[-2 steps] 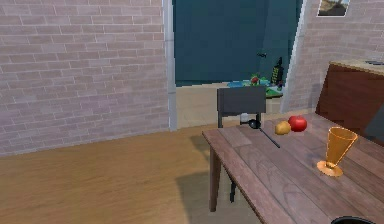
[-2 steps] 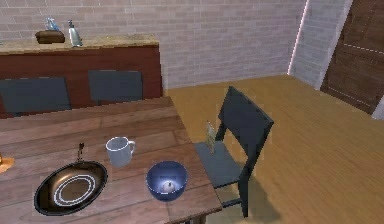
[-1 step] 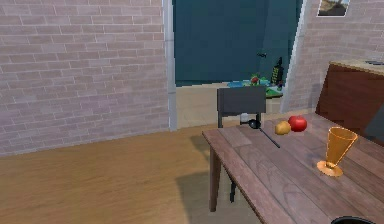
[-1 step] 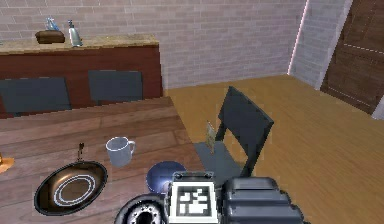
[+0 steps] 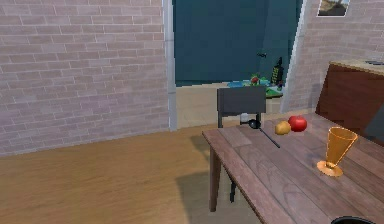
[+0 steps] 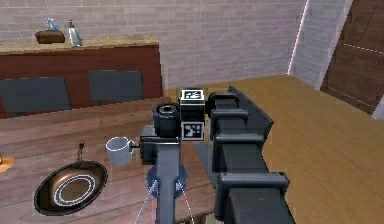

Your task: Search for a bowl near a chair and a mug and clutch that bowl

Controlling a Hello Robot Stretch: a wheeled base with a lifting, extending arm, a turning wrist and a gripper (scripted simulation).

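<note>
Sitting on the wooden table, a blue round bowl-like shape lies at the gripper, right of the white mug and a dark ringed pan. Whether the gripper holds anything cannot be told.

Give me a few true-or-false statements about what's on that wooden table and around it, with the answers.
1. A small white mug stands on the brown wooden table. True.
2. The round red fruit lies on the floor. False: it lies on the table, beside a yellow-orange fruit.
3. An orange cone-shaped cup stands upright on the table. True.
4. The dark grey chair lies tipped over. False: it stands upright at the table's far end.
5. The dark round dish with pale rings sits on the long counter. False: it sits on the table, near the mug.
</note>
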